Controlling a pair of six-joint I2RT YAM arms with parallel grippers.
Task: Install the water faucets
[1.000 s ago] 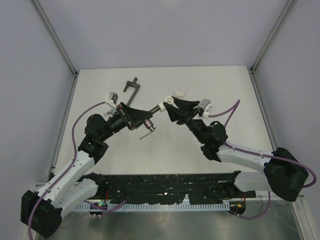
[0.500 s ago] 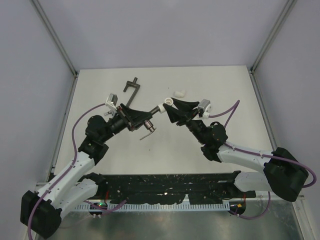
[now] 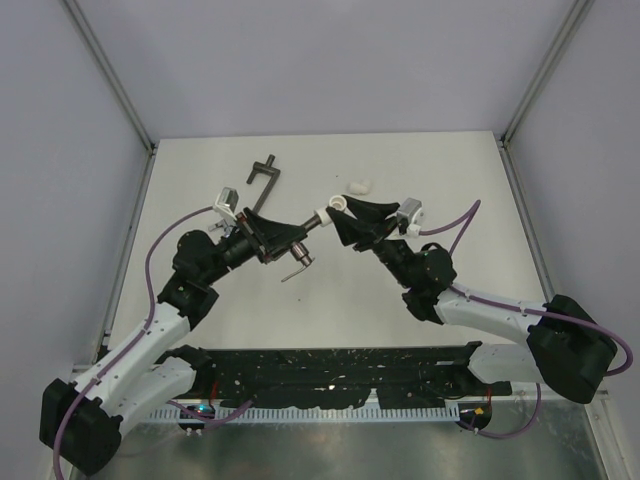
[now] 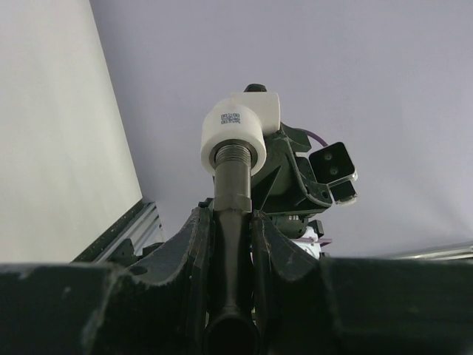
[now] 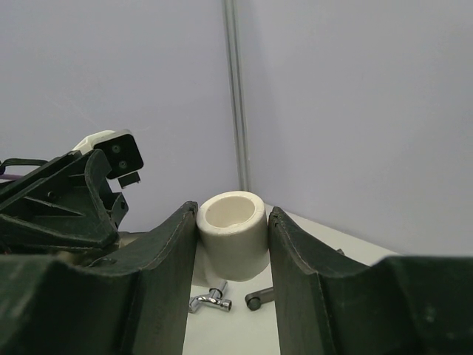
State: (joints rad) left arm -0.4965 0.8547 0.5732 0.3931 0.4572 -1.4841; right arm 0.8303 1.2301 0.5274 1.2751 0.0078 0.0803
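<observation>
My left gripper [image 3: 293,238] is shut on the dull dark grey-bronze faucet [image 4: 233,214] and holds it above the table. The faucet's threaded end sits in the mouth of a white elbow fitting [image 4: 238,133]. Its thin lever [image 3: 294,267] hangs below the fingers. My right gripper [image 3: 342,210] is shut on that elbow [image 5: 233,233], whose open end faces up in the right wrist view. The two grippers meet tip to tip over the table's middle. The shiny silver faucet [image 5: 210,301] lies on the table at the left, beside my left gripper's wrist. I can only partly see it in the top view.
A long dark T-handled bar [image 3: 262,176] lies at the back left; its end [image 5: 256,299] shows beside the silver faucet. A second white elbow fitting [image 3: 357,185] lies at the back centre. Frame posts and walls close in the table [image 3: 450,170].
My left gripper has held the dark faucet nearly still at the elbow. The right gripper has hardly moved.
</observation>
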